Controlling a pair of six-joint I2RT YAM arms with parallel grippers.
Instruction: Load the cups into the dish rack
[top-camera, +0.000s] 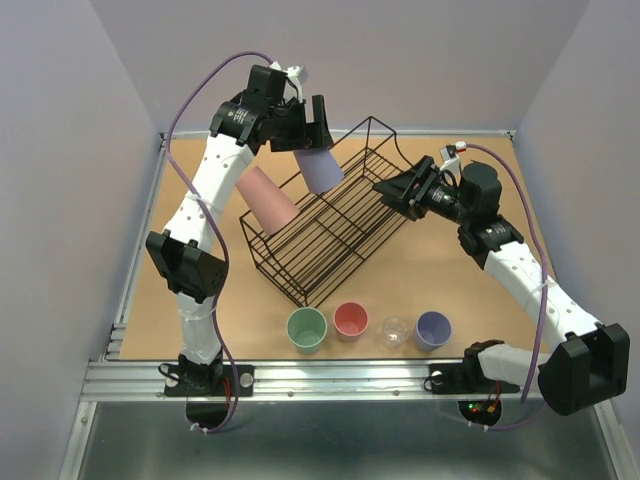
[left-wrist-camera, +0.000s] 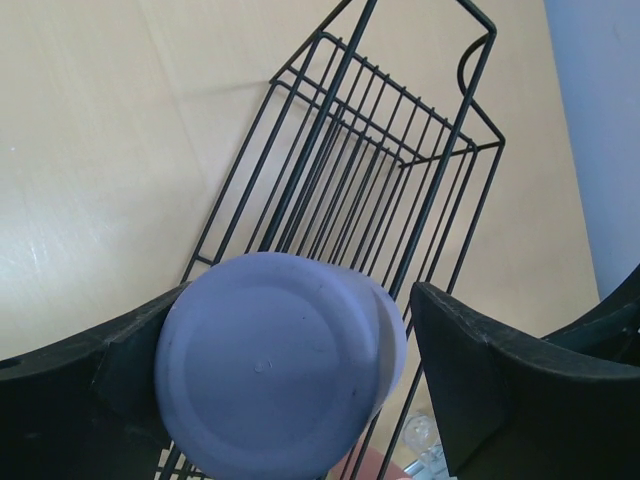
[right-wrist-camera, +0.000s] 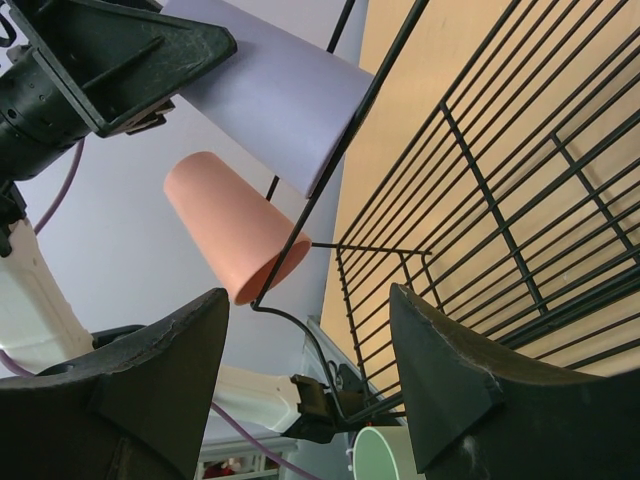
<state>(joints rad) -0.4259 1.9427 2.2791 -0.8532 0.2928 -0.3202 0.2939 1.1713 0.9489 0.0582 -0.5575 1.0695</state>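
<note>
The black wire dish rack (top-camera: 330, 225) lies diagonally mid-table. A large pink cup (top-camera: 265, 198) leans upside down at its left end. My left gripper (top-camera: 305, 125) is over the rack's far side with the large lavender cup (top-camera: 322, 168) tilted, base up, between its jaws. In the left wrist view the cup (left-wrist-camera: 270, 370) touches the left finger (left-wrist-camera: 110, 360), and a gap shows at the right finger (left-wrist-camera: 480, 370). My right gripper (top-camera: 388, 190) is open at the rack's raised right end, wires between its jaws (right-wrist-camera: 310, 300).
Along the front edge stand a green cup (top-camera: 307, 329), a small pink cup (top-camera: 351, 320), a tiny clear cup (top-camera: 397, 331) and a small lavender cup (top-camera: 433, 328), all upright. Walls enclose the table on three sides.
</note>
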